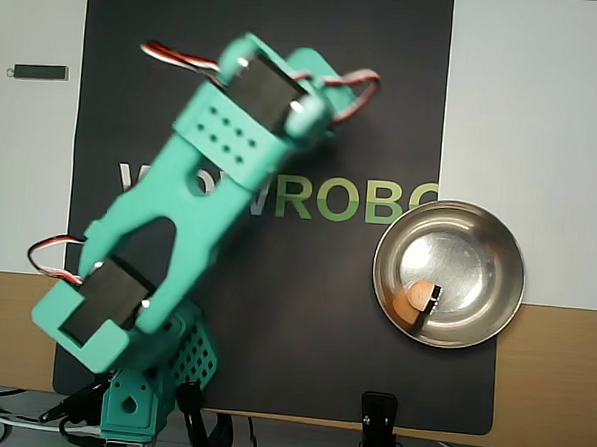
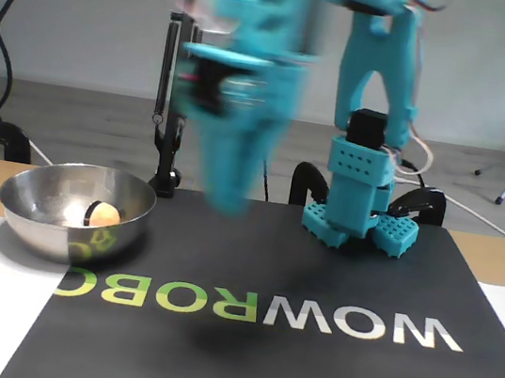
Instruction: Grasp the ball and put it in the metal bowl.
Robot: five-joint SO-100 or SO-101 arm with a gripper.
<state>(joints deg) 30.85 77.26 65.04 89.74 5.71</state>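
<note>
The peach-orange ball (image 1: pixel 408 299) lies inside the metal bowl (image 1: pixel 472 248), near its lower-left wall in the overhead view. In the fixed view the ball (image 2: pixel 104 215) rests in the bowl (image 2: pixel 46 234) at the left. My teal gripper (image 2: pixel 231 203) hangs point-down above the black mat, well to the right of the bowl, motion-blurred and holding nothing; its jaws look closed into one wedge. In the overhead view the arm (image 1: pixel 195 193) covers the gripper.
The black mat (image 1: pixel 304 314) with WOWROBO lettering covers the table middle. The arm's base (image 2: pixel 359 205) stands at the mat's edge. A small black bar (image 1: pixel 38 72) lies on the white surface. A black clamp (image 1: pixel 381 416) grips the table edge.
</note>
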